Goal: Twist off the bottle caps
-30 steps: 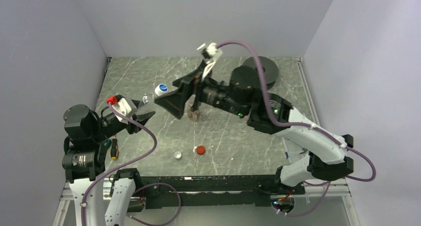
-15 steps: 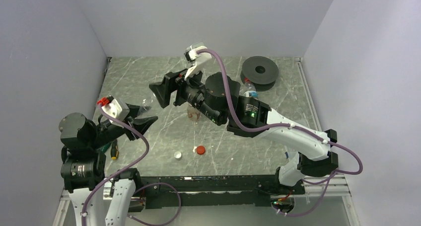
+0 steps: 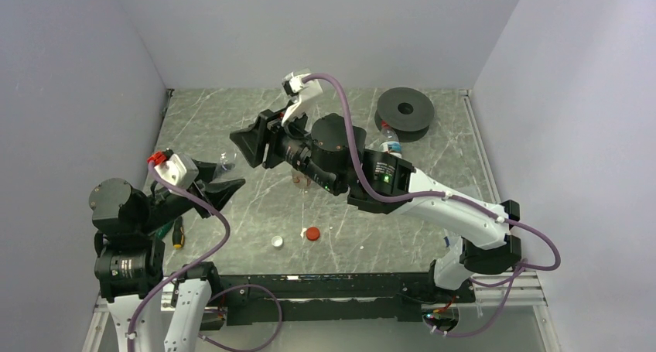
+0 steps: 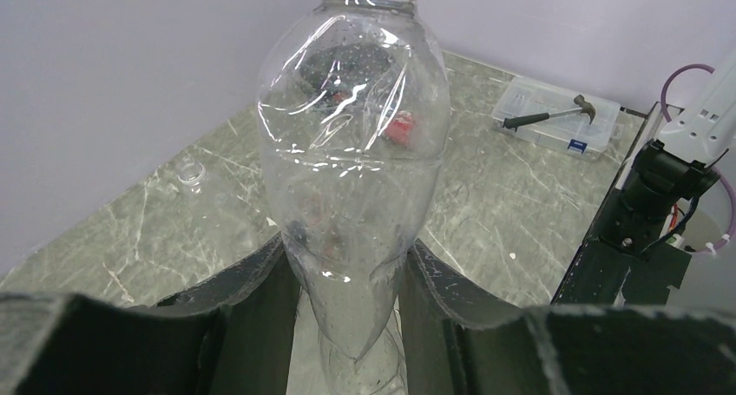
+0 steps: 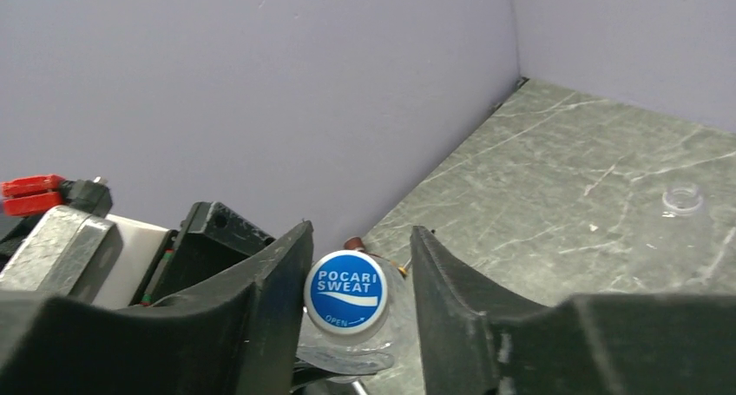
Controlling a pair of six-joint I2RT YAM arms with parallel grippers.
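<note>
From above, the left gripper (image 3: 229, 177) and right gripper (image 3: 243, 146) meet over the table's (image 3: 232, 112) left side, with a clear bottle (image 3: 226, 161) between them.

Left wrist view: the fingers (image 4: 260, 299) pinch the bottle's waist.

Right wrist view: the fingers (image 5: 269, 282) stand narrow beside the blue cap (image 5: 345, 292) — a gap shows on one side.

The step in hand looks like seizing the cap. Next — clamp fully, then twist.

Both same build: left arm (image 3: 124, 240) and right arm (image 3: 452, 209) have black cylindrical joint housings and white link shells. Left gripper (image 3: 230, 174) and right gripper (image 3: 244, 148): matte black wedge fingers. White camera block (image 3: 179, 169) on each wrist, the left one with a red connector (image 3: 160, 158). Purple cable (image 3: 350, 139) loops off each wrist. Green LED (image 3: 384, 179) lit on right arm. Black base rail (image 3: 325, 286) in front.
</note>
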